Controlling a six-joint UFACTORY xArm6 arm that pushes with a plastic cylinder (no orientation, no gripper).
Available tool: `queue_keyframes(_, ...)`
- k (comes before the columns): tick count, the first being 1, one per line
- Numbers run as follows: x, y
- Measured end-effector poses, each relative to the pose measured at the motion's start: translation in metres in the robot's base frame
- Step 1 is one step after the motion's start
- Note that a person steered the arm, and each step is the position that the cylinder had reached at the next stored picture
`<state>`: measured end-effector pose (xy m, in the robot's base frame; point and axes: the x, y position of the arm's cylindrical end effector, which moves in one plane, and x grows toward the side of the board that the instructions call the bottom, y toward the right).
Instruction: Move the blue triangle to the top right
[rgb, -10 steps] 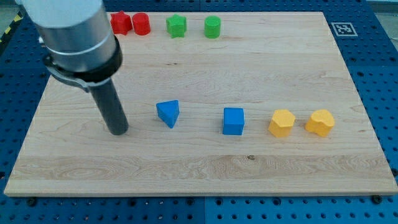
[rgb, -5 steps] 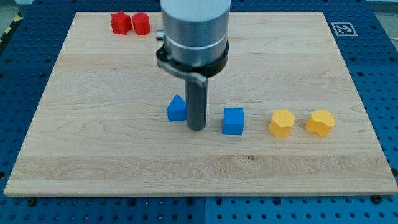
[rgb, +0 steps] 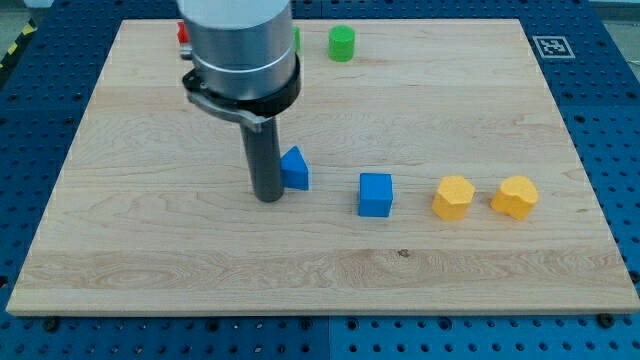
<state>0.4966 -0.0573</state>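
- At the view's left, near the top, one red block (rgb: 182, 32) peeks out from behind the big grey arm (rgb: 240, 50). Only a sliver shows, so I cannot tell its shape.
- Just right of the arm, a thin bit of one green block (rgb: 297, 40) shows. Its shape is hidden too.
- A little further right sits one green cylinder (rgb: 342, 43), near the top edge of the board.
- In the middle, my tip (rgb: 268, 197) rests on the board. It is right at the left side of the blue triangle (rgb: 295, 169). They look like they touch.
- My tip is a plain dark rod with no fingers, so it cannot open, close or hold anything.
- The blue triangle sits near the middle of the board, a bit to the left. It is far from the top right corner.
- To its right is one blue cube (rgb: 376, 194), a little apart.
- Next come two yellow blocks: one yellow block (rgb: 453, 197), then a second yellow block (rgb: 515, 196) close beside it. The first looks six-sided, the second like a rounded heart.
- That makes two blue, two yellow, two green and one red that I can see.
- All of them sit on a light wooden board (rgb: 450, 100).
- A small black and white tag (rgb: 548, 46) sits at its top right corner.
- Under the board is a blue table with rows of little holes (rgb: 610, 120).
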Motion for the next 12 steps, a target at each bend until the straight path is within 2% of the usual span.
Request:
queue_keyframes(3,-0.032,0.025)
queue_keyframes(9,-0.15,0.149)
queue_keyframes(12,-0.186,0.209)
